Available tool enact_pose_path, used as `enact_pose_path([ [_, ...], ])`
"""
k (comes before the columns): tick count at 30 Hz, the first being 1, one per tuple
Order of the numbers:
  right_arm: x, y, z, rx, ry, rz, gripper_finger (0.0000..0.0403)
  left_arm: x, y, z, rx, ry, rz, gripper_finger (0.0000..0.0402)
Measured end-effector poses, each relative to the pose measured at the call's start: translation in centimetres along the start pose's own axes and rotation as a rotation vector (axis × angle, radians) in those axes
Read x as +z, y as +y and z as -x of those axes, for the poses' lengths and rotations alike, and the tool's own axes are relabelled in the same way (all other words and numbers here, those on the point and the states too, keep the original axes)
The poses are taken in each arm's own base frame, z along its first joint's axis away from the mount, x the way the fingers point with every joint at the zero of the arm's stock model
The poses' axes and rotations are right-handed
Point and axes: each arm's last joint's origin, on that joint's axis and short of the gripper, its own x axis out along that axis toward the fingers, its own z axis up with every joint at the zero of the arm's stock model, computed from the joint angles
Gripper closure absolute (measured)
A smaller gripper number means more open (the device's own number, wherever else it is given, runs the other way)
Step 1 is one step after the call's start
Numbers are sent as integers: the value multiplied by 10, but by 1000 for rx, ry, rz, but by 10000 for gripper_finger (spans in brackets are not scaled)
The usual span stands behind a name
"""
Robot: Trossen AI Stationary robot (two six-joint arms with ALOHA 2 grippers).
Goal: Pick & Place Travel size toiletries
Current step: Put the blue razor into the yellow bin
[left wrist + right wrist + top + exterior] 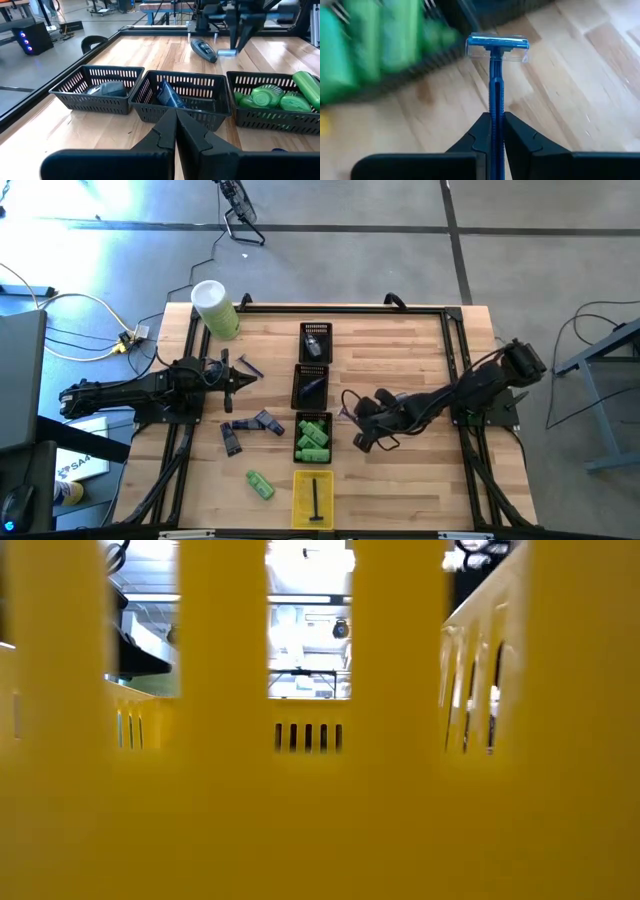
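Your right tool pinched the blue razor by its handle, long axis pointing straight ahead, the middle black basket lying at about ten o'clock from it in the high view; your left tool sat pressed together, empty.

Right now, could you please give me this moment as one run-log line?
right gripper: shut on blue razor, beside green-bottle basket | left gripper: shut, empty, facing baskets | loose green bottle on table

The surface is pale, planked wood with a smooth satin finish. The baskets look like matt black slotted plastic. The razor is glossy blue plastic under a clear cap. The green bottles shine like smooth plastic.
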Motion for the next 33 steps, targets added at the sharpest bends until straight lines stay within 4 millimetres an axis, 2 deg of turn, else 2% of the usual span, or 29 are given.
enact_pose_path([
  [7, 16, 5, 20, 115, -110, -100, 374, 0, 0, 0, 0, 1, 0, 396],
  [11, 23, 11, 24, 185, -172, -135, 374, 0, 0, 0, 0, 1, 0, 396],
  [22, 22, 27, 32, 321, -203, -169, 374, 0, 0, 0, 0, 1, 0, 396],
  [33, 34, 48, 54, 366, -279, -155, 374, 0, 0, 0, 0, 1, 0, 396],
])
